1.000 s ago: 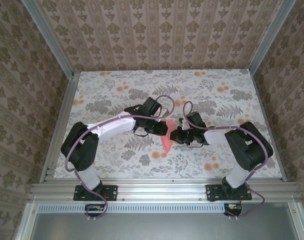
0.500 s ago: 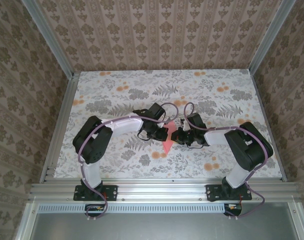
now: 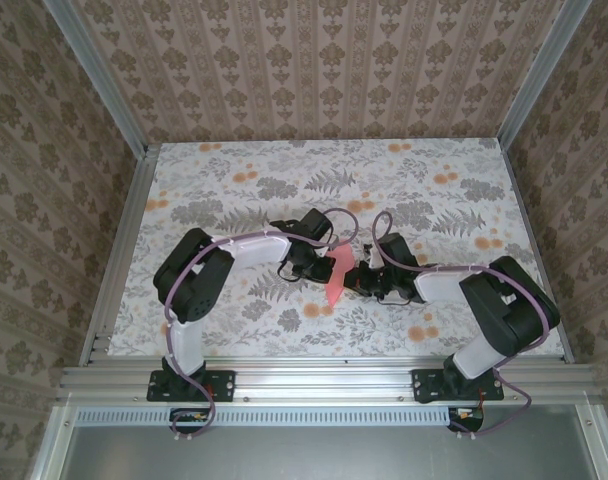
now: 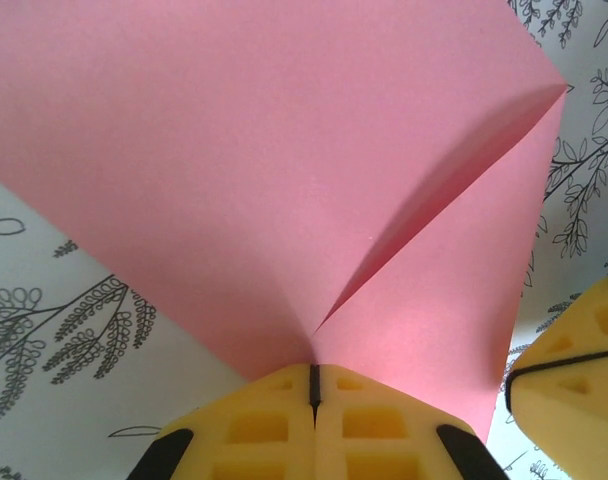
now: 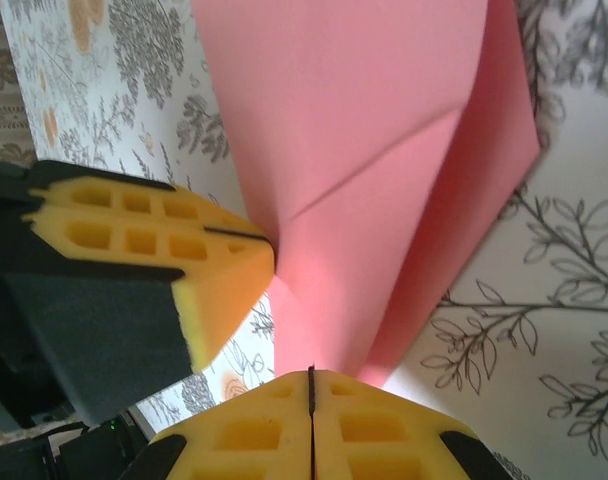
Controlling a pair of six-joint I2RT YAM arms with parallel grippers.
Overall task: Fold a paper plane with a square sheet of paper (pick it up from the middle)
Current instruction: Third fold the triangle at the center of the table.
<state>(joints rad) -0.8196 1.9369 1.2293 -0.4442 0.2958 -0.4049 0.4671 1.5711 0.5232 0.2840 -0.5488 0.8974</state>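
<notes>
Here we judge the step to be closing the fold along the centre crease; the left gripper [image 4: 314, 385], jaws pressed together, pinches the left edge of the sheet of paper [image 4: 284, 150], about midway along; the right gripper [image 5: 311, 385], likewise shut, presses on the right edge across from it. To do this well, we would hold both grippers firm and move the two arms as one, since any pull apart would strain or tear so thin a sheet; we would bring the loose flap down onto the layer beneath before lowering the work, then press the crease flat against the table [image 3: 234, 180].

The paper is plain salmon pink, matte and unprinted; from the left wrist it fans out wide from the pinched edge, with one sharp diagonal crease and a shadowed gap where the upper layer stands off the lower. From the right wrist we see a folded corner and overlapping layers. From above it reads as a slim pointed shape between the two wrists, near the middle of the table; we cannot tell whether its lower end touches the surface.
</notes>
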